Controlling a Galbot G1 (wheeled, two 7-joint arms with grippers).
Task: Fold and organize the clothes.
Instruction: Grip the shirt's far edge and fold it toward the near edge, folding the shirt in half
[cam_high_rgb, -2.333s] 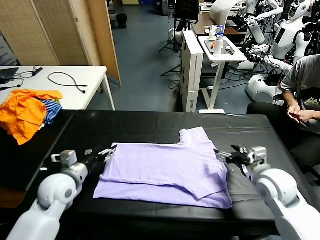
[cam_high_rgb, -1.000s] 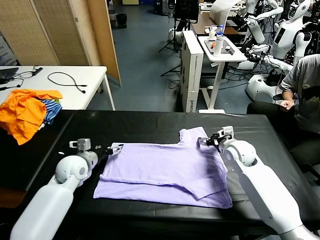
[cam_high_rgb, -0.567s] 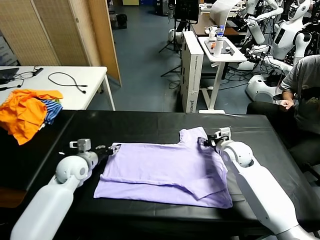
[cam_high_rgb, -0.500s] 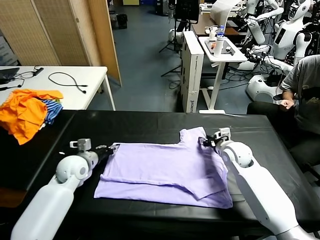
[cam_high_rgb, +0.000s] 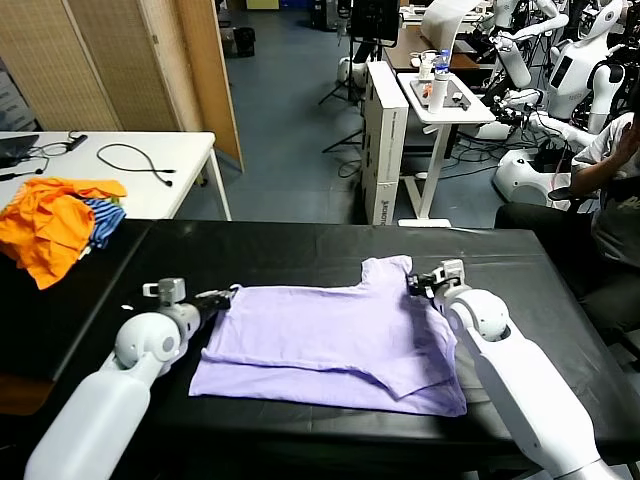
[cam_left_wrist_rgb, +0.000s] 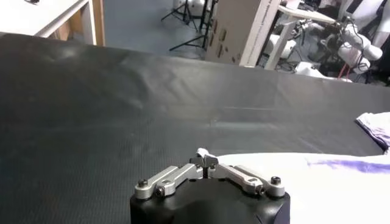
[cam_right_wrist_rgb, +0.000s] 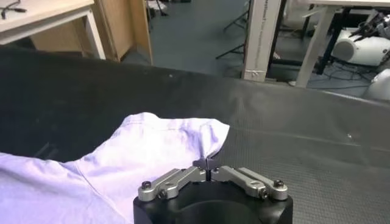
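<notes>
Now: both grippers pinch the T-shirt (cam_high_rgb: 330, 340) on the black table (cam_high_rgb: 300, 250).
Left gripper (cam_high_rgb: 226, 297) fingers closed on its 9 o'clock corner; right gripper (cam_high_rgb: 413, 284) fingers closed on the 2 o'clock sleeve.

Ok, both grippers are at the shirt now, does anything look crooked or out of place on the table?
Nothing alarming. The lavender T-shirt lies half folded, its upper layer askew over the lower one, one sleeve poking toward the far edge. The left gripper and right gripper are pinched shut on its far corners. An orange clothes pile sits crumpled at far left.
</notes>
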